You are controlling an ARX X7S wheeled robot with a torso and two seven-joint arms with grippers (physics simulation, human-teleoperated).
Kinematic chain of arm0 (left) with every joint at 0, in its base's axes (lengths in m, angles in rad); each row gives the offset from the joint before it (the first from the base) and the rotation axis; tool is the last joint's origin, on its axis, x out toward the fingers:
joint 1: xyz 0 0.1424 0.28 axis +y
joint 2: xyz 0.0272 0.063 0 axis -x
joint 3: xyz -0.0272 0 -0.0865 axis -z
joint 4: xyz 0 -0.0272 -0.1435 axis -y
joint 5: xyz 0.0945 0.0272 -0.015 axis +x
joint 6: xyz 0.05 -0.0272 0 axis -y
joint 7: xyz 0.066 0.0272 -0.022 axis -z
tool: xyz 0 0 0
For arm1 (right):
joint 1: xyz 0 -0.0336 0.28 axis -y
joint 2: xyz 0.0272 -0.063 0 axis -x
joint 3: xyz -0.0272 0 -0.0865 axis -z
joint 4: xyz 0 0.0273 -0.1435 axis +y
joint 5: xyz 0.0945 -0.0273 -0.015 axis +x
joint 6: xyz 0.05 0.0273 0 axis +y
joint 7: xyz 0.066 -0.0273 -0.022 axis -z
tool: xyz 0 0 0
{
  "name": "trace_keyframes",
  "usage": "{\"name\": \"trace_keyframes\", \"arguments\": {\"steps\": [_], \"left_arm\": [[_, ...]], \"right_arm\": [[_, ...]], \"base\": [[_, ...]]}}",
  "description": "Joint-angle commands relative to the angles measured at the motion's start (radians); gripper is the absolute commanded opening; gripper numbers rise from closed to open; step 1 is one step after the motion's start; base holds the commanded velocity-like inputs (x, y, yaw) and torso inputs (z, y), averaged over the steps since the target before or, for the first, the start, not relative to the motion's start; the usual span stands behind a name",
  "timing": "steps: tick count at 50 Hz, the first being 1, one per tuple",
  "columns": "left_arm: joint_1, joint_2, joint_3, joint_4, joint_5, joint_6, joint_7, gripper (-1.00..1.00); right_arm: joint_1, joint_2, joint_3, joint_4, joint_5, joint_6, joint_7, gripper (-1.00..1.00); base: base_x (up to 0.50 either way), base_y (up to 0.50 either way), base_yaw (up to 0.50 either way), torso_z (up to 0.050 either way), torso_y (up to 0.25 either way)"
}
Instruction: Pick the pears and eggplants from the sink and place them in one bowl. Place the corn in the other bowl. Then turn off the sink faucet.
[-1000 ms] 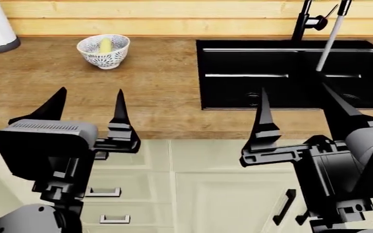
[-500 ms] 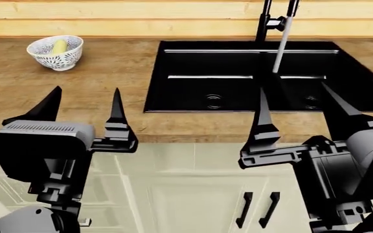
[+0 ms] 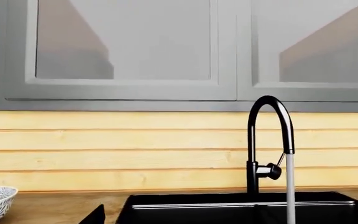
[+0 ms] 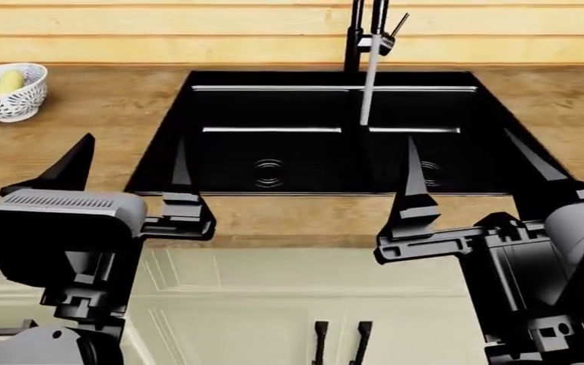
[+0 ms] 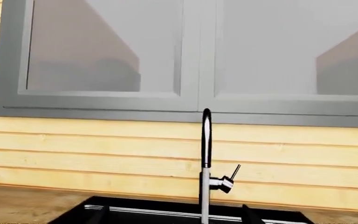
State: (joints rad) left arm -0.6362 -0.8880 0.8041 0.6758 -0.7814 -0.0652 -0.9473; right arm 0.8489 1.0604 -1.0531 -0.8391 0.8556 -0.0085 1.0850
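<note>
The black double-basin sink (image 4: 303, 106) lies ahead, both drains bare; no pear or eggplant shows. The dark faucet (image 4: 353, 34) stands behind the divider with its thin lever (image 4: 400, 23) sticking out, and a stream of water (image 4: 368, 87) runs down. It also shows in the left wrist view (image 3: 252, 154) and the right wrist view (image 5: 206, 149). A white bowl with blue pattern (image 4: 13, 103) at far left holds a pale yellow piece (image 4: 8, 80), apparently the corn. My left gripper (image 4: 134, 141) and right gripper (image 4: 459, 138) are open and empty, above the counter's front edge.
The wooden counter (image 4: 79, 156) surrounds the sink. A yellow plank wall and a grey-framed window (image 3: 123, 46) stand behind. Cream cabinet doors with dark handles (image 4: 339, 342) are below the counter. No second bowl is in view.
The head view has shifted right along the counter: sink, faucet and bowl slid left in the picture, and the sink is now centred. Both grippers keep the same open pose.
</note>
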Motion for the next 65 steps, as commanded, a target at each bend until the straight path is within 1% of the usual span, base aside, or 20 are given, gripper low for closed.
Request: {"name": "trace_keyframes", "arguments": {"steps": [1, 11, 18, 23, 27, 31, 39, 42, 46, 47, 50, 53, 54, 57, 60, 65], "left_arm": [[0.000, -0.001, -0.002, 0.007, -0.001, -0.003, -0.001, 1.00], [0.000, -0.014, -0.011, 0.023, -0.009, -0.004, -0.009, 1.00], [0.008, -0.027, -0.027, 0.020, -0.016, 0.014, -0.016, 1.00], [0.012, -0.033, -0.034, 0.024, -0.018, 0.020, -0.019, 1.00], [0.013, -0.032, -0.033, 0.025, -0.017, 0.022, -0.016, 1.00], [0.011, -0.030, -0.031, 0.027, -0.016, 0.017, -0.014, 1.00], [-0.001, -0.029, -0.026, 0.032, -0.030, -0.006, -0.010, 1.00], [-0.013, -0.028, -0.034, 0.027, -0.040, -0.013, -0.017, 1.00], [-0.069, -0.009, -0.047, 0.011, -0.085, -0.050, -0.019, 1.00], [-0.089, -0.001, -0.050, 0.001, -0.103, -0.063, -0.017, 1.00], [-0.208, 0.052, -0.070, -0.086, -0.180, -0.136, -0.009, 1.00], [-0.329, 0.131, -0.083, -0.242, -0.233, -0.185, 0.040, 1.00], [-0.372, 0.169, -0.082, -0.321, -0.247, -0.201, 0.074, 1.00], [-0.456, 0.261, -0.077, -0.529, -0.262, -0.222, 0.150, 1.00], [-0.534, 0.348, -0.070, -0.745, -0.245, -0.229, 0.217, 1.00], [-0.635, 0.465, -0.057, -1.046, -0.218, -0.228, 0.317, 1.00]], "right_arm": [[-0.002, -0.002, 0.001, 0.004, 0.003, 0.002, -0.001, 1.00], [0.002, -0.004, 0.002, -0.002, 0.005, 0.012, 0.003, 1.00], [-0.001, -0.002, 0.002, -0.009, -0.013, 0.018, 0.013, 1.00], [0.001, -0.004, 0.001, -0.008, -0.013, 0.030, 0.020, 1.00], [-0.014, -0.002, 0.007, 0.004, -0.008, 0.000, 0.016, 1.00], [-0.014, -0.002, 0.010, 0.019, 0.026, -0.009, 0.005, 1.00], [-0.016, -0.002, 0.014, 0.025, 0.030, -0.014, 0.001, 1.00], [-0.006, -0.003, 0.018, 0.044, 0.067, -0.010, -0.006, 1.00], [0.071, -0.011, 0.036, 0.068, 0.166, 0.055, -0.023, 1.00], [0.101, -0.014, 0.043, 0.076, 0.200, 0.077, -0.030, 1.00], [0.239, -0.049, 0.062, 0.171, 0.388, 0.190, -0.092, 1.00], [0.379, -0.116, 0.059, 0.327, 0.498, 0.325, -0.154, 1.00], [0.424, -0.151, 0.049, 0.412, 0.514, 0.374, -0.181, 1.00], [0.506, -0.239, 0.024, 0.628, 0.514, 0.455, -0.249, 1.00], [0.565, -0.333, -0.002, 0.845, 0.473, 0.490, -0.313, 1.00], [0.621, -0.486, -0.039, 1.178, 0.391, 0.474, -0.451, 1.00]], "base": [[0.06, -0.50, 0.00, 0.000, 0.000], [0.07, -0.50, 0.00, 0.000, 0.000], [0.48, -0.25, 0.00, 0.000, 0.000], [0.50, -0.05, 0.00, 0.000, 0.000], [0.50, 0.00, 0.00, 0.000, 0.000], [0.05, 0.00, 0.00, 0.000, 0.002], [0.00, 0.00, 0.00, 0.000, 0.000], [0.00, 0.00, 0.00, 0.000, 0.000], [0.00, 0.00, 0.00, 0.000, 0.000], [0.00, 0.00, 0.00, 0.000, 0.000], [0.00, 0.00, 0.00, 0.000, 0.000], [0.00, 0.00, 0.00, 0.000, 0.000], [0.00, 0.00, 0.00, 0.000, 0.000], [0.00, 0.00, 0.00, 0.000, 0.000], [0.00, 0.00, 0.00, 0.000, 0.000], [0.00, 0.00, 0.00, 0.000, 0.000]]}}
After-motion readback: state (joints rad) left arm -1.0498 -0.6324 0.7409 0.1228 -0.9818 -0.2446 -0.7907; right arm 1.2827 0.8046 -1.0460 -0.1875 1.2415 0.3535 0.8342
